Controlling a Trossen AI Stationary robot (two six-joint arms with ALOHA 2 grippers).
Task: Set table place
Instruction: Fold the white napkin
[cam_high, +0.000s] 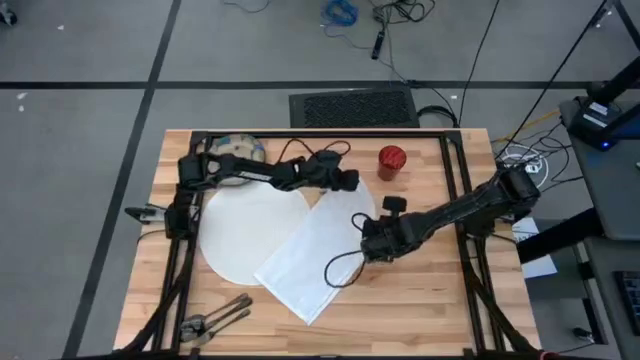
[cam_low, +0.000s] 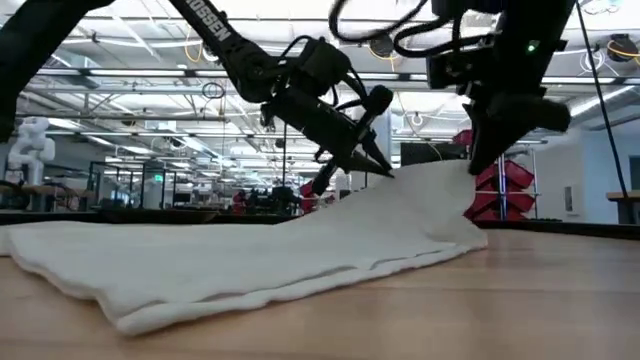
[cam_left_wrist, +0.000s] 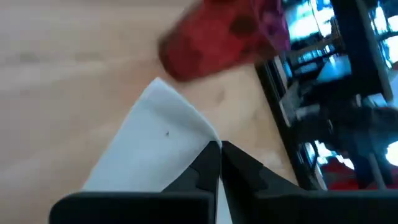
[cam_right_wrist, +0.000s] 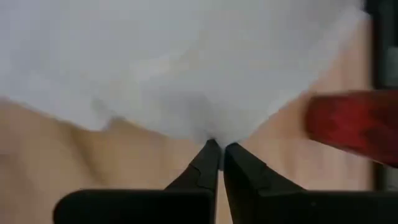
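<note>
Nearest at table height: white napkin (cam_low: 250, 265), spread flat along its near end and lifted to a ridge at its far end. Lies as a long rectangle on the table (cam_high: 420, 300), just right of centre. Runs on a diagonal, long axis from the front-left up toward the back-right. Overlaps the right rim of the large white placemat (cam_high: 240, 230) with its left edge. Points with its far short end toward the red cup (cam_high: 391, 160), close to it but not touching.

Pinched at the far corner by the left gripper (cam_high: 350, 182), fingers closed tight on the cloth edge with only a sliver of gap between them. Pinched along the right-hand long edge by the right gripper (cam_high: 370, 243), fingers likewise pressed together on a small tuck of fabric. Raised off the wood at both pinches, sagging between them, near half flat on the table.

Farther out: red cup upright near the back edge, right of the left gripper. Speckled bowl (cam_high: 240, 148) at the back-left, partly hidden under the left arm. Dark cutlery (cam_high: 215, 318) bunched near the front-left corner, well apart from the napkin, handles angled toward the placemat. Room with racks and ceiling lights beyond the table.
</note>
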